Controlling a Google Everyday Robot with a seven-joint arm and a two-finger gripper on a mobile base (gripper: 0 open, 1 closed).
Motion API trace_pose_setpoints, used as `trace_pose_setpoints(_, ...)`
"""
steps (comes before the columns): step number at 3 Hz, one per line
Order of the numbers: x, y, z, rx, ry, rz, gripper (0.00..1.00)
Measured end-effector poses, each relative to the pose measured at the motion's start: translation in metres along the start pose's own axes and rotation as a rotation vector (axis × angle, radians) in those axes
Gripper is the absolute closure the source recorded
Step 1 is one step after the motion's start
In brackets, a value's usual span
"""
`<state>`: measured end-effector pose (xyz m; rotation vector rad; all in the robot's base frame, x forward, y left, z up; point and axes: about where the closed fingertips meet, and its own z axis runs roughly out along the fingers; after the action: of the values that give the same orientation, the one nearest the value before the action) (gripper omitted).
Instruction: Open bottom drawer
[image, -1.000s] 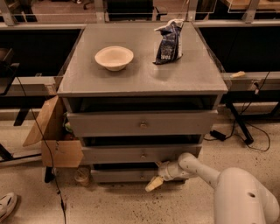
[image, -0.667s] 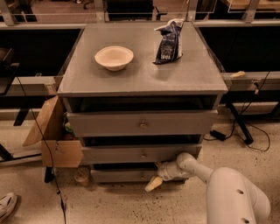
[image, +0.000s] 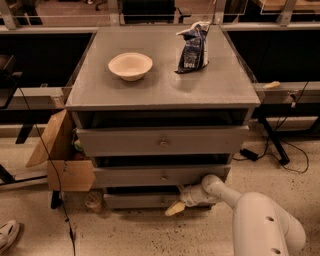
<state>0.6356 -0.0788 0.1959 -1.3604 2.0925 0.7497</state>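
Camera view shows us little change: the tool (image: 174, 208) stays against the bottom drawer (image: 140, 200), lowest of three, which has not slid out; whether it grips we cannot tell.

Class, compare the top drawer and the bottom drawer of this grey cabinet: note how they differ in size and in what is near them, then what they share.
Size: the top drawer has the tallest, widest front; the bottom drawer has the slimmest, narrowest.
Neighbours: the gripper is at the bottom drawer's front, right of centre; nothing is at the top drawer, whose knob shows plainly.
Shared: both fronts are grey.
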Motion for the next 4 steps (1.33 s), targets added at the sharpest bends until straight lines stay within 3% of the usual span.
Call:
trace_pose_setpoints(3, 0.0038, 0.0004, -0.008, 0.007, -0.009, 0.016, 0.88)
trace_pose_setpoints(4, 0.0005, 0.0012, -0.0114, 0.007, -0.009, 0.017, 0.98)
